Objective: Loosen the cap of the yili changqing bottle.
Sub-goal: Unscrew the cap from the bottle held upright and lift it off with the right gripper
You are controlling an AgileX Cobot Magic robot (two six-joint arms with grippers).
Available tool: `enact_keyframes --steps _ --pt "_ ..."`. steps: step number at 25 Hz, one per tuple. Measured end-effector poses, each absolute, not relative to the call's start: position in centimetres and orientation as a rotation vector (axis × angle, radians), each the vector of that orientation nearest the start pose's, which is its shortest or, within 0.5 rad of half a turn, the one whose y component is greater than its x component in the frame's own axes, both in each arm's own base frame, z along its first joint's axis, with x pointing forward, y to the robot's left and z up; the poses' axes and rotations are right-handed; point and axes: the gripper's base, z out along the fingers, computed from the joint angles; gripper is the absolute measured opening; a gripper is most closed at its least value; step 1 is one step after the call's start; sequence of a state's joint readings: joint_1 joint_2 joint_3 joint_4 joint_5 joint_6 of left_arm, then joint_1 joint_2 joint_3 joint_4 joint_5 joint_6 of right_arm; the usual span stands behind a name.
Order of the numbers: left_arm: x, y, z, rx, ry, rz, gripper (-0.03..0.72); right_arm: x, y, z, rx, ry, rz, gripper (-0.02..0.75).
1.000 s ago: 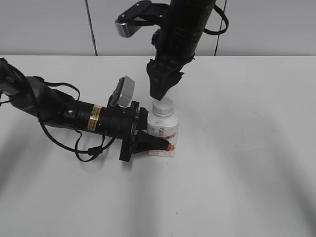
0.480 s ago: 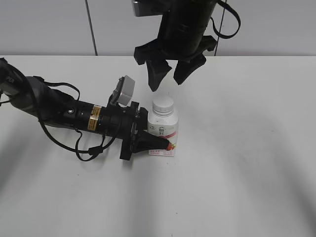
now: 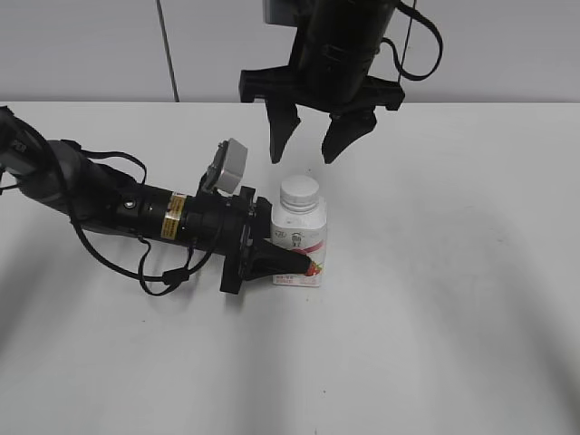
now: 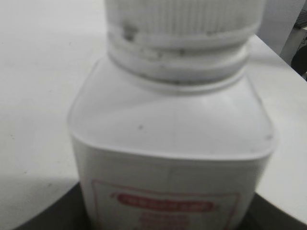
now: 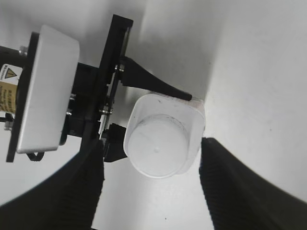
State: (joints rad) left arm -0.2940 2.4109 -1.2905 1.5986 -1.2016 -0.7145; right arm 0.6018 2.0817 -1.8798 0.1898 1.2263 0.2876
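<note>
Even, bright light falls on the white counter (image 3: pixel 471 272), with broad soft shadows. The left wrist view is blurred, the bottle (image 4: pixel 172 163) too close for focus. In the right wrist view, the counter glares nearly white.

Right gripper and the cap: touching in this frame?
Apart. The exterior view shows the right gripper open and raised above the cap, white table visible between them. The right wrist view agrees: its fingers straddle the cap with clear gaps.

Lab-like — bare white table (image 3: pixel 453 299), plain grey wall (image 3: pixel 82 45).
</note>
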Motion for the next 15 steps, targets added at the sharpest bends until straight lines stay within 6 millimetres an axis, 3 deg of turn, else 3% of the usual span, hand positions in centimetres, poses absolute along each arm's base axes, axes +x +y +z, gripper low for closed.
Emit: enact_keyframes --steps 10,15 --pt "35.7 -19.7 4.9 1.467 1.507 -1.196 0.377 35.7 26.5 25.6 -0.347 2.976 0.412 0.494" --pt "35.7 -19.7 4.9 1.466 1.507 -1.197 0.377 35.9 27.1 23.9 -0.332 3.026 0.440 0.494"
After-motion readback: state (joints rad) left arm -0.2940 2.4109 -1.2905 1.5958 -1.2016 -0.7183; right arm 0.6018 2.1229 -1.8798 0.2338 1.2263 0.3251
